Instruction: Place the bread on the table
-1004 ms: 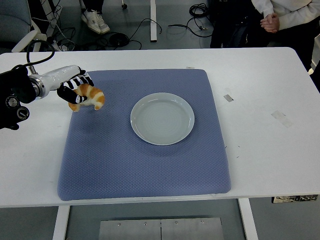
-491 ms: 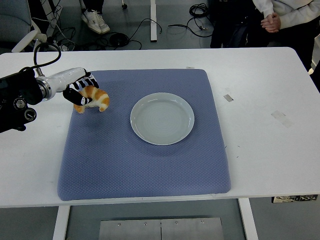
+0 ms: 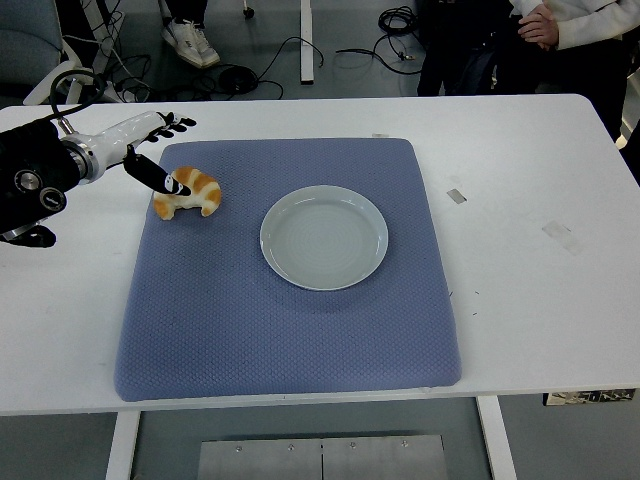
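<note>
A golden croissant-shaped bread [image 3: 189, 193] lies on the blue mat [image 3: 290, 300], near the mat's upper left corner. My left hand [image 3: 157, 148] hovers just above and left of it, fingers spread, thumb tip close to the bread's left end and holding nothing. A pale round plate [image 3: 324, 236] sits empty in the mat's middle, to the right of the bread. My right arm does not show.
The white table [image 3: 540, 250] carries a few bits of tape on its right side. A person stands beyond the far right corner with clasped hands [image 3: 537, 28]. Cables and a chair lie on the floor behind the table.
My left hand let go of the bread, spread its fingers and pulled up and left. The bread dropped onto the mat and rests there.
</note>
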